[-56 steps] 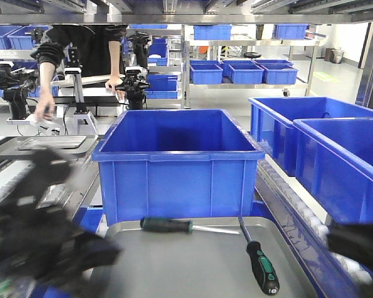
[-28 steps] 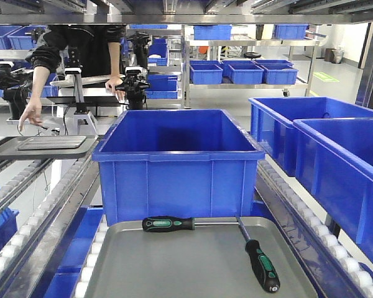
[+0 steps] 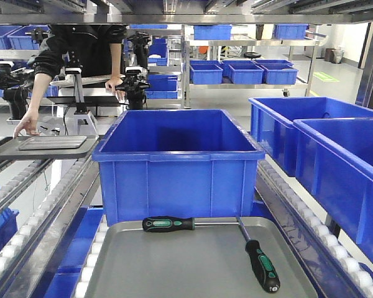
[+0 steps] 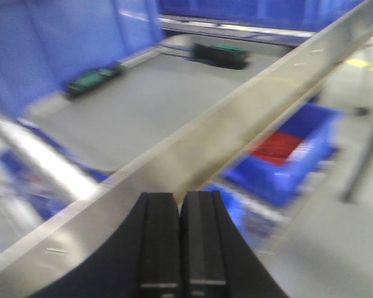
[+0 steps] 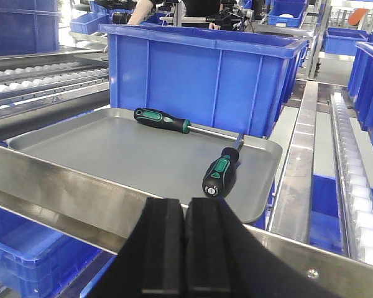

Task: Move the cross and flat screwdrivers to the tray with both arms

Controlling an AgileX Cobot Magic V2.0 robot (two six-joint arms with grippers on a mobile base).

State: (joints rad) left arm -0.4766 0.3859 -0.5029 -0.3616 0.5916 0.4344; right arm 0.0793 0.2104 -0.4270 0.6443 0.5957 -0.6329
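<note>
Both screwdrivers lie in the grey tray (image 3: pixel 193 267), bottom centre of the front view. One screwdriver (image 3: pixel 169 223) lies flat along the far rim; the other screwdriver (image 3: pixel 262 266) lies lower right, handle toward the camera — their shafts meet near the far right corner. Blue bin (image 3: pixel 177 161) sits just behind the tray. Left tool (image 4: pixel 180 239) clenched, empty. Right tool (image 5: pixel 185 245) clenched, empty — both low in the wrist views.

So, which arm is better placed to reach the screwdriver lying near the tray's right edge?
Right. Its shut gripper faces that screwdriver, whose handle lies close beyond the rail. The left gripper, also shut, looks on from across the tray.
</note>
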